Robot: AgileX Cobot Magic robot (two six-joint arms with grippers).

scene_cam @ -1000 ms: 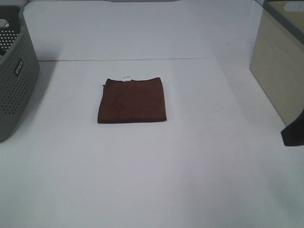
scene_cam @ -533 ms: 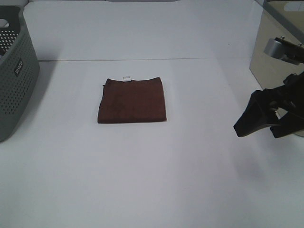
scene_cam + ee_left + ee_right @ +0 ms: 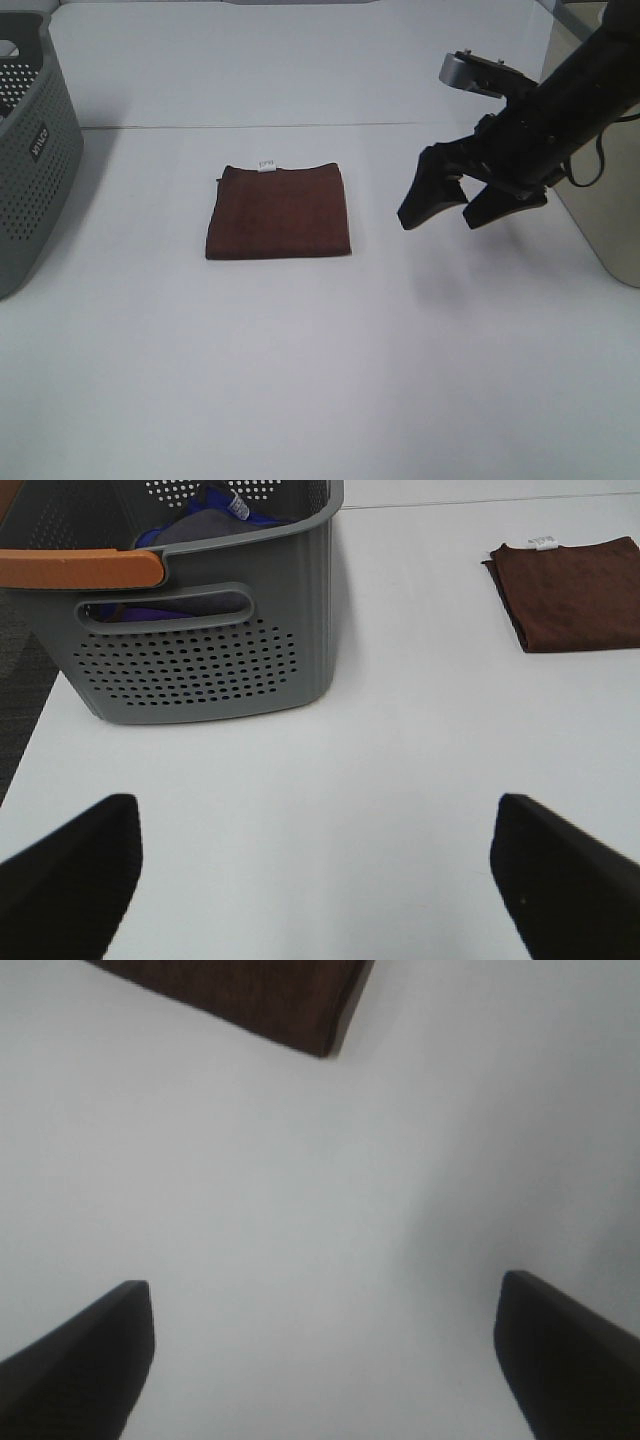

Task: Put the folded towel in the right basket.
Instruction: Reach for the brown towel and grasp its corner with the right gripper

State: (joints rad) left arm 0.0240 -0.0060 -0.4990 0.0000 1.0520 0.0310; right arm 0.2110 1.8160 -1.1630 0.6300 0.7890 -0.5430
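A folded dark brown towel with a small white tag lies flat on the white table. It also shows in the left wrist view and a corner of it in the right wrist view. My right gripper is open and empty, hovering above the table just right of the towel. The right basket is beige and stands at the right edge, behind the right arm. My left gripper is open and empty, out of the high view, over the table near the grey basket.
A grey perforated basket with an orange handle stands at the left edge and holds blue and grey cloth. The white table spreads around the towel.
My right arm has swept in from the right edge, up and to the left, to beside the towel. The towel has not moved.
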